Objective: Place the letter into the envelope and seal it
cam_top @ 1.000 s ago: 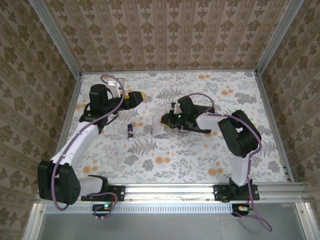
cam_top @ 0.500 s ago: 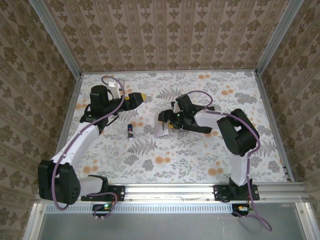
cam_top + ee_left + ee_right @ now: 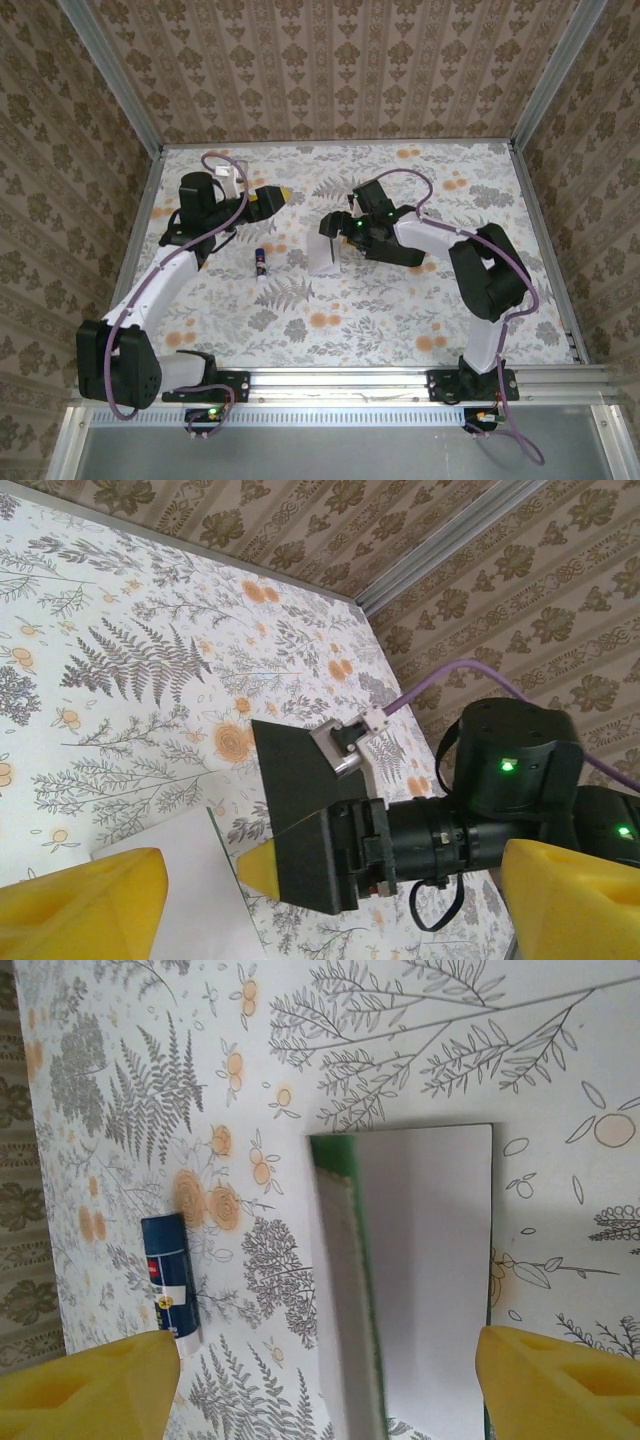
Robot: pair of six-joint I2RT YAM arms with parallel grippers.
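Observation:
The letter [image 3: 323,256], a white sheet with a dark green edge, lies on the floral table near the middle. One long flap of the letter [image 3: 425,1260] stands up along a fold. My right gripper [image 3: 335,228] hovers just above and behind it, open, its yellow fingertips [image 3: 560,1375] on either side of the sheet with nothing between them. My left gripper [image 3: 272,196] is open and empty, left of the letter. In the left wrist view it faces the right gripper [image 3: 330,850], with a corner of the letter [image 3: 190,880] below. The dark envelope lies right of the letter, partly under the right arm.
A small blue-and-white glue stick [image 3: 261,261] lies on the table left of the letter, also in the right wrist view [image 3: 168,1278]. Patterned walls and metal rails [image 3: 135,240] bound the table on three sides.
My right gripper has opened and let go of the letter, drawing back and up a little. The letter has settled on the table. The left arm has barely moved.

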